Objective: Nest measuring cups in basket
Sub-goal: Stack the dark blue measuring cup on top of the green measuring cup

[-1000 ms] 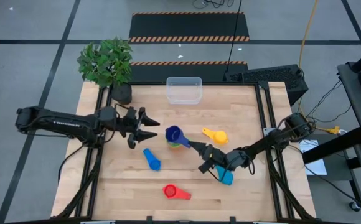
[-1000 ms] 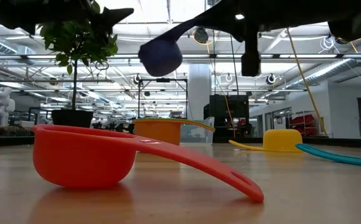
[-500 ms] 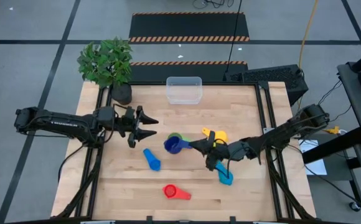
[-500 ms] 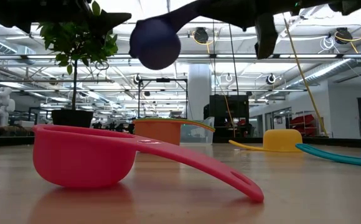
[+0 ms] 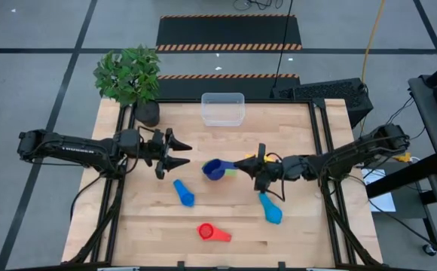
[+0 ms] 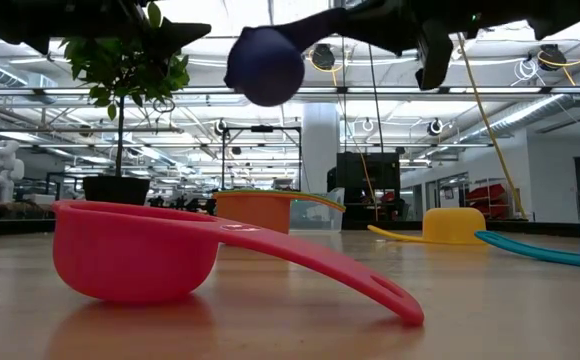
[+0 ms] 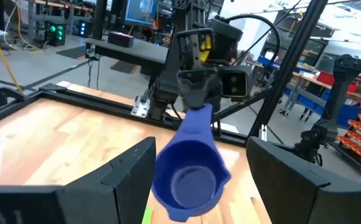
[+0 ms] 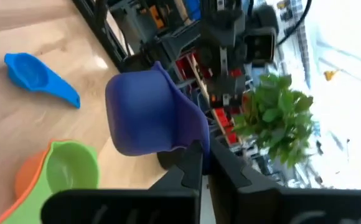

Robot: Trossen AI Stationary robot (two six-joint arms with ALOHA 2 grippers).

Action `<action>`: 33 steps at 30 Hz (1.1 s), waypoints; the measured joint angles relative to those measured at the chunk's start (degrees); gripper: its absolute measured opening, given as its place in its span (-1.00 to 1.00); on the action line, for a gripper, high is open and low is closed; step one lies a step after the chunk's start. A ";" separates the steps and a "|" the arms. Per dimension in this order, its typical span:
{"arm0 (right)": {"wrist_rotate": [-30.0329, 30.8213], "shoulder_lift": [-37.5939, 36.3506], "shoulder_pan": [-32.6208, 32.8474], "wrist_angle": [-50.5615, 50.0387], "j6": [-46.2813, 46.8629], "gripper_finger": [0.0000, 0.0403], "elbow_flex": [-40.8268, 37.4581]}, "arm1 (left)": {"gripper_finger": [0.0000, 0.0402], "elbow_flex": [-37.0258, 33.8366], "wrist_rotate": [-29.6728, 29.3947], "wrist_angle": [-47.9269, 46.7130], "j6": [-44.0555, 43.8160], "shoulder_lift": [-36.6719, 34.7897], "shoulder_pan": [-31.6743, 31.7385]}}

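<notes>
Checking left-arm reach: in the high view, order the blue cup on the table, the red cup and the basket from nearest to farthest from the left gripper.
From the left gripper:
1. Blue cup, just below it.
2. Basket, at the table's far edge.
3. Red cup, near the front edge.

Right end effector clamped; left end effector agape.

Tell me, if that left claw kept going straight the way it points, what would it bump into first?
Probably the dark blue cup, held in the air by the right gripper. The left gripper points at it, open; relative height is hard to judge.
</notes>
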 joint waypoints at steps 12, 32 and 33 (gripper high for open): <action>-11.99 0.04 -3.90 0.27 5.21 -1.00 -1.62 | 0.27 0.00 -3.41 -2.17 2.71 0.00 0.07; -11.49 14.87 -7.54 14.89 1.00 -1.00 -1.62 | 0.27 0.00 -3.41 -2.42 3.45 0.00 0.07; -11.51 14.90 -7.66 14.96 0.72 -1.00 -1.62 | 0.27 0.00 -3.41 -2.42 3.45 0.00 0.07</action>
